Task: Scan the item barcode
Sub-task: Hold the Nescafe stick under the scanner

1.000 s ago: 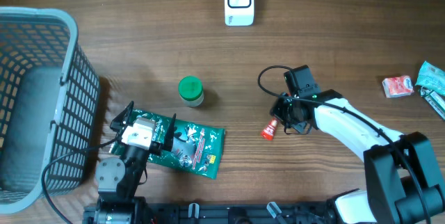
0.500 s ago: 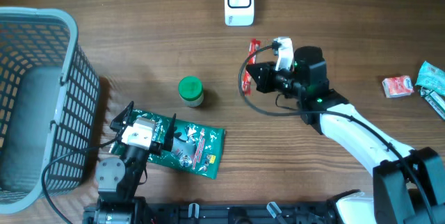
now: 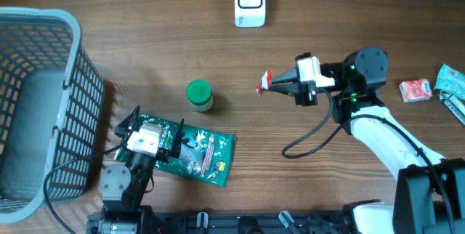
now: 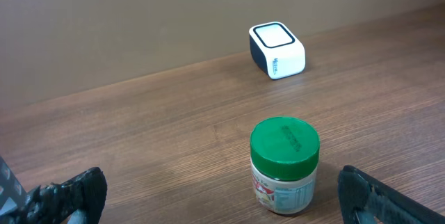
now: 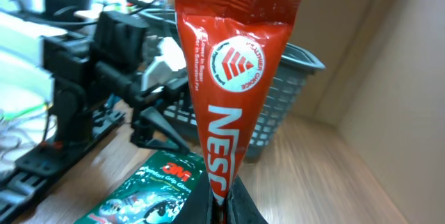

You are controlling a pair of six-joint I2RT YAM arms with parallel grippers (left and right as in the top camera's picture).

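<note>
Raised from the open table, the right arm now has its wrist turned out to the right, and the red sachet (image 3: 264,83) that lay on the table (image 3: 145,45) a second ago is up in the air. From the left: a grey basket (image 3: 40,14) fills the left edge. Near the front, the left gripper (image 3: 152,126) rests over one end of a green packet (image 3: 207,154), its jaws spread wide with nothing between them. Its wrist camera looks out at a green-lidded jar (image 3: 199,94), upright and apart from the fingers. The white scanner sits at the far edge, well behind the jar. Right of the jar and nearer than the scanner, the right gripper (image 3: 275,83) pinches the sachet by one end, jaws narrow on it, the rest sticking out toward the left. At the right edge lie a small red pack (image 3: 415,89) and a teal packet (image 3: 452,80).
</note>
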